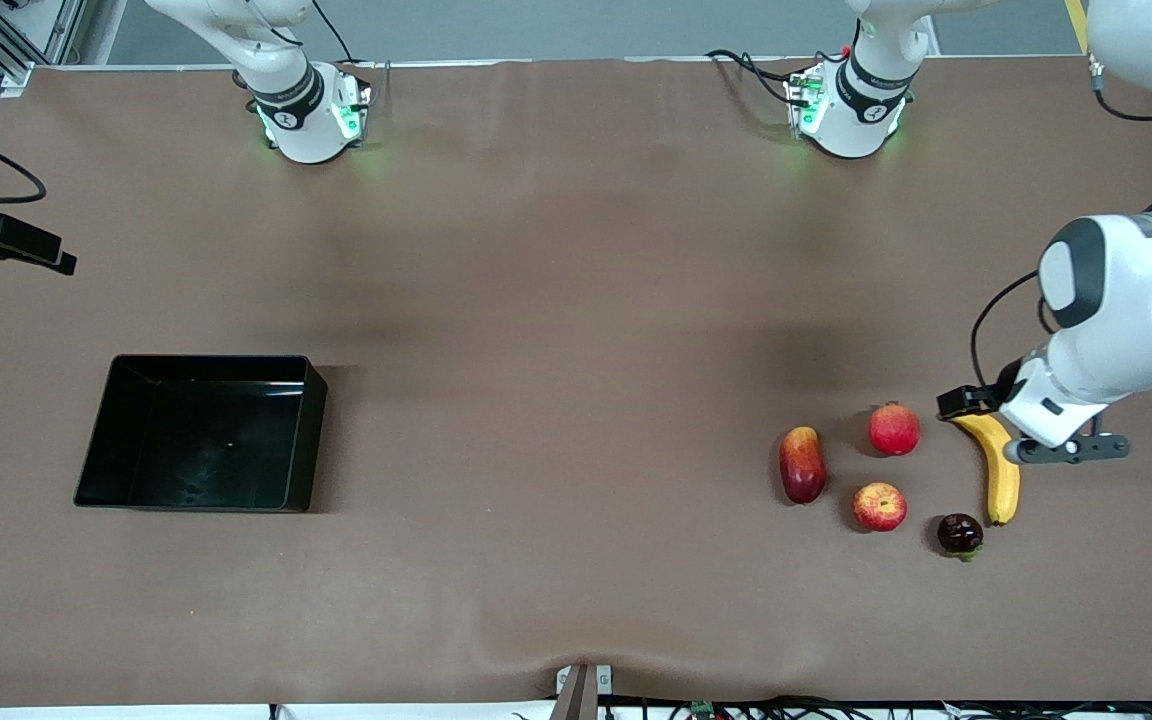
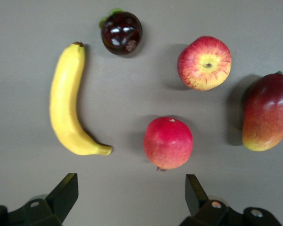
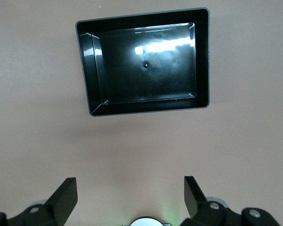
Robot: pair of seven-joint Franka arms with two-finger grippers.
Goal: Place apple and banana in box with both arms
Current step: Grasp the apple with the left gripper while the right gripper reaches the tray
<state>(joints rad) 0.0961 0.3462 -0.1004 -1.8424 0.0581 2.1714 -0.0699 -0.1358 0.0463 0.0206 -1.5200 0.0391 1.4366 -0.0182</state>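
The apple (image 1: 879,506) (image 2: 204,63), red with yellow streaks, lies at the left arm's end of the table. The banana (image 1: 998,470) (image 2: 67,103) lies beside it, closer to that end. My left gripper (image 2: 131,186) is open and empty, up in the air over bare table between the banana's tip and a pinkish-red ball. In the front view the left arm's black fingers are in sight. The black box (image 1: 201,432) (image 3: 144,61) stands empty at the right arm's end. My right gripper (image 3: 130,186) is open and empty, high over bare table near its base, and is at the left edge of the front view.
A pinkish-red ball with a nub (image 1: 894,428) (image 2: 168,142), an oblong red-orange mango (image 1: 802,464) (image 2: 267,112) and a dark purple round fruit (image 1: 960,534) (image 2: 121,32) lie around the apple. Brown cloth covers the table. My black right gripper (image 1: 6,240) juts in past the box.
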